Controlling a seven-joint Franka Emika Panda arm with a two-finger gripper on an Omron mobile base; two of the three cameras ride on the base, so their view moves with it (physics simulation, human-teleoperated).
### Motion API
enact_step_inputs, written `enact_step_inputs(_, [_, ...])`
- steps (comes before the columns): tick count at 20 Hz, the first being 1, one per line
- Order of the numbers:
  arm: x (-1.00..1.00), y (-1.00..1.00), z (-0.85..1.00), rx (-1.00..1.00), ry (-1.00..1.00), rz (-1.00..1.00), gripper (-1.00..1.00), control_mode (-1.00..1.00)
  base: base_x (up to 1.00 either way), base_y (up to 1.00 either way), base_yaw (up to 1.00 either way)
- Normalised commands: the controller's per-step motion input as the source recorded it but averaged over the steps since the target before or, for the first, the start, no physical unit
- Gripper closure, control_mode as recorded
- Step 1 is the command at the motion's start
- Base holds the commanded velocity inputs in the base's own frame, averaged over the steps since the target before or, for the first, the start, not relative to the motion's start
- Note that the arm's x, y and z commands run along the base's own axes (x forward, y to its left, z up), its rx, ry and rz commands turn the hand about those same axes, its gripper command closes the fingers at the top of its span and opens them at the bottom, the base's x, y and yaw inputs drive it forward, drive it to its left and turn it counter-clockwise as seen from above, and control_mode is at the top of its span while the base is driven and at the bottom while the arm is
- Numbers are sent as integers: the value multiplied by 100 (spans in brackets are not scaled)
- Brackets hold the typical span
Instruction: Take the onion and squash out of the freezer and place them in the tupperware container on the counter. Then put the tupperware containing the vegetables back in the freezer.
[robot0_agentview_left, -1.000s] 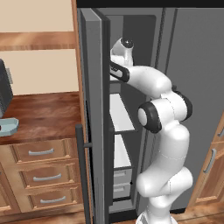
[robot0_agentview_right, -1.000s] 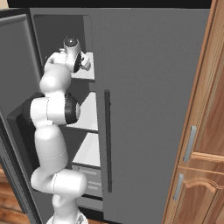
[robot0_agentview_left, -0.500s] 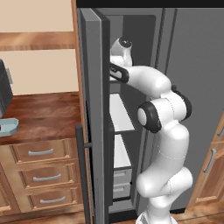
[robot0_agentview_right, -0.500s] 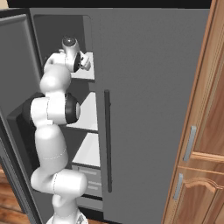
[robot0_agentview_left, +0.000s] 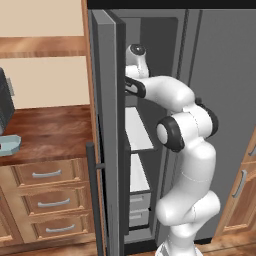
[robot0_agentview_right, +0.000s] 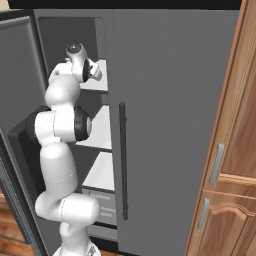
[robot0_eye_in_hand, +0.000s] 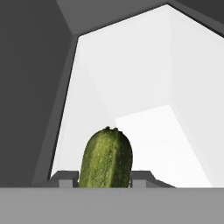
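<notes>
In the hand view the dark green, lumpy squash (robot0_eye_in_hand: 106, 157) lies on a white shelf (robot0_eye_in_hand: 166, 131) inside the freezer (robot0_agentview_right: 70, 30), pointing away from the hand. My gripper (robot0_eye_in_hand: 105, 178) is shut on it, with one dark fingertip (robot0_eye_in_hand: 65, 177) pressed to each side of its near end. From the base the arm reaches into the top of the freezer past its open door (robot0_agentview_left: 107, 100). The pale blue-green tupperware container (robot0_agentview_left: 10, 145) sits on the reddish-brown counter (robot0_agentview_left: 55, 130) at the far left. The onion is out of view.
The wider right fridge door (robot0_agentview_right: 170, 125) is closed, its long dark handle (robot0_agentview_right: 122, 160) close beside the arm. Lower white shelves and grey drawers (robot0_agentview_left: 137, 205) fill the freezer below. Wooden cabinets (robot0_agentview_right: 225, 165) stand to the right, drawers (robot0_agentview_left: 47, 200) under the counter.
The fingers have come in from wide open until they press on the squash. The arm has hardly moved.
</notes>
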Motion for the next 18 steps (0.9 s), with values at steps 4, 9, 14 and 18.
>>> enact_step_inputs(4, [0,-4,1,0,0,-2,100,-100,0,0,0])
enact_step_inputs(9, [-21,-40,8,1,-1,0,100,-100,0,0,0])
enact_step_inputs(14, [-82,-75,19,3,-11,0,100,-100,0,0,0])
enact_step_inputs(18, [-100,-56,8,1,-18,0,100,-100,0,0,0])
